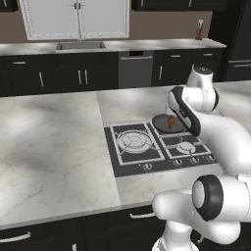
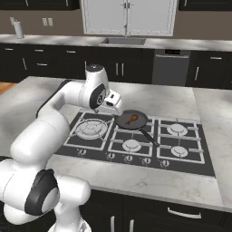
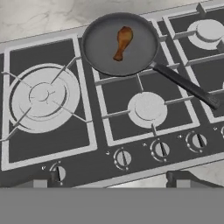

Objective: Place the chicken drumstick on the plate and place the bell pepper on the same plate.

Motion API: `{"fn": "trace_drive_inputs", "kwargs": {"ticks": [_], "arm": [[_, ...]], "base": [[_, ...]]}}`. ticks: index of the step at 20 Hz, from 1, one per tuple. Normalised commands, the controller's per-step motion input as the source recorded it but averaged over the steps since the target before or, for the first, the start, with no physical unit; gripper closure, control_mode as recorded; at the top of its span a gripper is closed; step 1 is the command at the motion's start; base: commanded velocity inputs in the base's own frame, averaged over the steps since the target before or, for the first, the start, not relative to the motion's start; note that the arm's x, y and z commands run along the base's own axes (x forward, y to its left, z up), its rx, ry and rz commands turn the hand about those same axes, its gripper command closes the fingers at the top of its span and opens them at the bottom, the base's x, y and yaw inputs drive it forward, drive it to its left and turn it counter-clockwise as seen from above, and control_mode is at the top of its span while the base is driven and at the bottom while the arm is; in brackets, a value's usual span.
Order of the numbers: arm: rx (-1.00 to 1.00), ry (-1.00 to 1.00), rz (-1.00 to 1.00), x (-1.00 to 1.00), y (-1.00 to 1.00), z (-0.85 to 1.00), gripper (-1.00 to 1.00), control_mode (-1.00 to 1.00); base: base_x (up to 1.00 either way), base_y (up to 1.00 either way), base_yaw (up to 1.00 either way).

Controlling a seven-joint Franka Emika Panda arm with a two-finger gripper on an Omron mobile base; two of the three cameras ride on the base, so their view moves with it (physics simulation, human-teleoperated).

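While the gripper (image 3: 109, 177) hangs released, the drumstick (image 3: 122, 42) ahead in the pan (image 3: 100, 52) awaits grasping.

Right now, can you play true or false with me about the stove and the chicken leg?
1. The chicken drumstick lies in the pan. True.
2. The pan sits on the counter beside the stove. False: it sits on the stove, over a back burner.
3. The gripper holds the drumstick. False: its fingers are open and empty, above the stove.
4. The pan's handle points away from the big round burner. True.
5. The pan is bright red. False: it is dark grey.
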Motion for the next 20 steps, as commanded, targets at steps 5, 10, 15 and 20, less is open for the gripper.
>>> {"fn": "trace_drive_inputs", "kwargs": {"ticks": [5, 10, 15, 20], "arm": [[0.02, 0.01, -0.01, 0.53, -0.32, -0.29, -1.0, -1.0], [0.01, 0.02, 0.0, 0.54, -0.21, -0.18, -1.0, -1.0], [0.0, 0.03, 0.0, 0.54, -0.08, -0.14, -1.0, -1.0], [0.0, 0.03, 0.0, 0.48, -0.09, -0.22, -1.0, -1.0]], "base": [[0.0, 0.0, 0.0], [0.0, 0.0, 0.0], [0.0, 0.0, 0.0], [0.0, 0.0, 0.0]]}}
